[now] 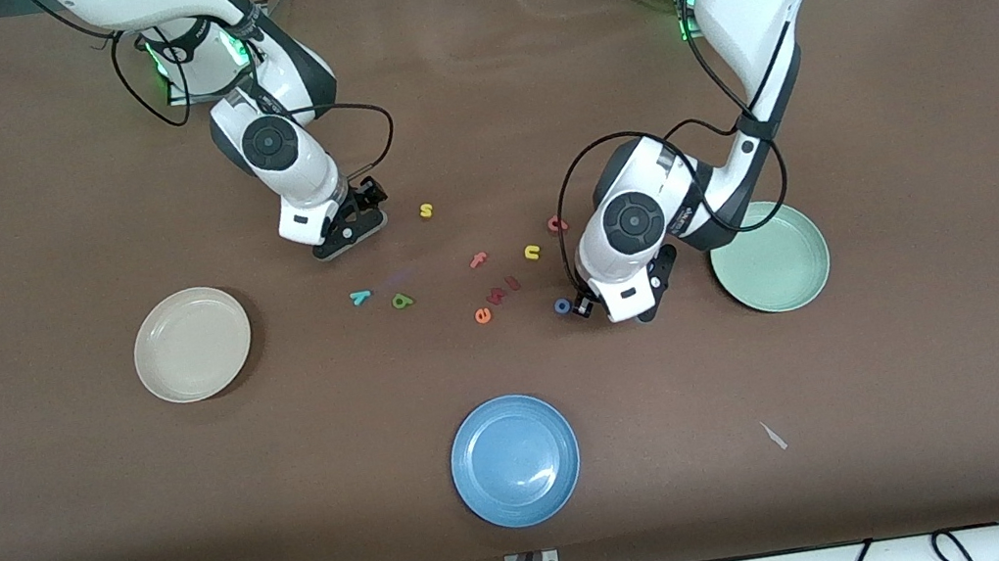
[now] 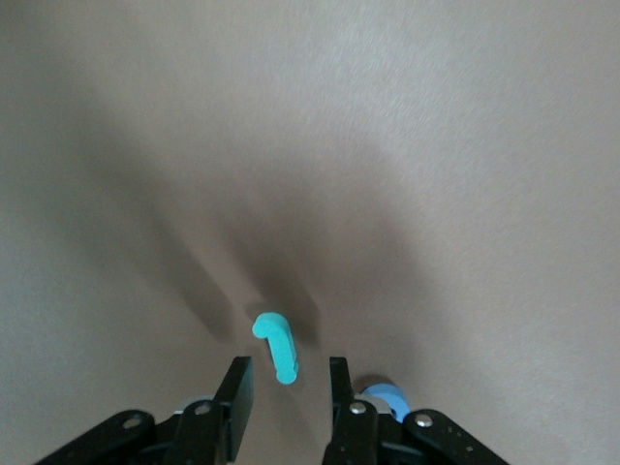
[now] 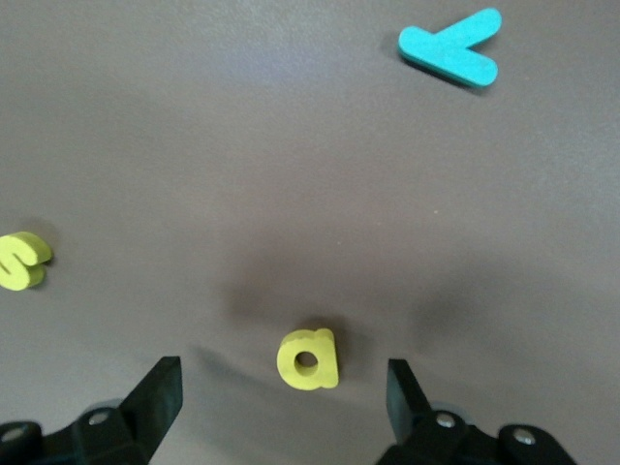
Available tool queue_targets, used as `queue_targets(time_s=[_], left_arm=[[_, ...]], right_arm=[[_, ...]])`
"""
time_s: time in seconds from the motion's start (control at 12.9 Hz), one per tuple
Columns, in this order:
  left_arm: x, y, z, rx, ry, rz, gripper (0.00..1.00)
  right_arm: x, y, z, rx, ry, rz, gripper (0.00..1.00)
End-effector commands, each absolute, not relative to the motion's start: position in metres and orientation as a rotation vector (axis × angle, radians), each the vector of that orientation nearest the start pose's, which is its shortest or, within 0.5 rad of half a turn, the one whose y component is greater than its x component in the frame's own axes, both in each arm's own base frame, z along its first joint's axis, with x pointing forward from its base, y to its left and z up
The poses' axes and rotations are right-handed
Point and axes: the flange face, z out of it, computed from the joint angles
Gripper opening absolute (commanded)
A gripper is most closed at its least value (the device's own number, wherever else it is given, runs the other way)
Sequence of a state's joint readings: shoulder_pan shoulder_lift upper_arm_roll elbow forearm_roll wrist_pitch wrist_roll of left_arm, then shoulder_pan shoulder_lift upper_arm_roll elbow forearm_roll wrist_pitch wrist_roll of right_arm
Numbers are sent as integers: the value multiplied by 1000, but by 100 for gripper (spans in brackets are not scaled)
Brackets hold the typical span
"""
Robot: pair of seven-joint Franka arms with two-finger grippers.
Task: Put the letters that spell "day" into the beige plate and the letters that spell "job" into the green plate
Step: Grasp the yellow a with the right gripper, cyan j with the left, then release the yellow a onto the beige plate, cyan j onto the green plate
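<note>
Left gripper (image 2: 287, 387) — jaws half-closed around the teal hooked letter (image 2: 276, 346), not yet gripping. Right gripper (image 3: 283, 392) — jaws released wide over the yellow bowled letter (image 3: 309, 358).

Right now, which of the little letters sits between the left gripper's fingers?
The teal hooked "j", lying on the table between the left gripper's open fingers. The blue "o" sits just beside them, outside.

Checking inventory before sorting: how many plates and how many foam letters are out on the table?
Plates: 3 (beige plate, green plate, blue plate)
Foam letters: 12, two showing only in wrist views
Total: 15
</note>
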State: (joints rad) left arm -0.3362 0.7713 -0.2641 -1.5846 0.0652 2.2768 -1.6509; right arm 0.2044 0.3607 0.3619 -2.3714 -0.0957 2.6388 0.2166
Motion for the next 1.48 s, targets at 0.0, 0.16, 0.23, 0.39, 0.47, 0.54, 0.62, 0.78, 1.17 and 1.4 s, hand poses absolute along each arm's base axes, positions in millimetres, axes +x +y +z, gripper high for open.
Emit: queue_targets(time_s=[0.0, 0.16, 0.23, 0.39, 0.47, 0.54, 0.62, 0.78, 1.17, 1.4], left_arm=[[586, -373, 187, -2686, -1614, 194, 37], [585, -373, 179, -2681, -1610, 201, 37], [584, -372, 176, -2676, -1608, 203, 31], [585, -371, 175, -2673, -1612, 206, 31], [586, -371, 175, -2674, -1613, 205, 31], [585, -370, 173, -2672, -1609, 207, 31], [584, -371, 167, -2674, -1607, 211, 31], [588, -369, 169, -2679, -1622, 205, 16], [592, -368, 180, -2692, -1619, 190, 0], [592, -365, 206, -2674, -1595, 184, 0]], right_arm=[[419, 277, 175, -3015, -672, 123, 92], [419, 277, 175, -3015, -681, 122, 77], [418, 277, 173, -3014, -680, 129, 72], [417, 277, 171, -3016, -702, 131, 67], [416, 278, 169, -3015, -707, 135, 64], [416, 276, 168, -3017, -704, 139, 61], [416, 277, 167, -3016, -709, 141, 58], [416, 277, 167, -3016, -713, 140, 45], [415, 279, 168, -3013, -716, 127, 19], [415, 279, 168, -3014, -714, 129, 17]])
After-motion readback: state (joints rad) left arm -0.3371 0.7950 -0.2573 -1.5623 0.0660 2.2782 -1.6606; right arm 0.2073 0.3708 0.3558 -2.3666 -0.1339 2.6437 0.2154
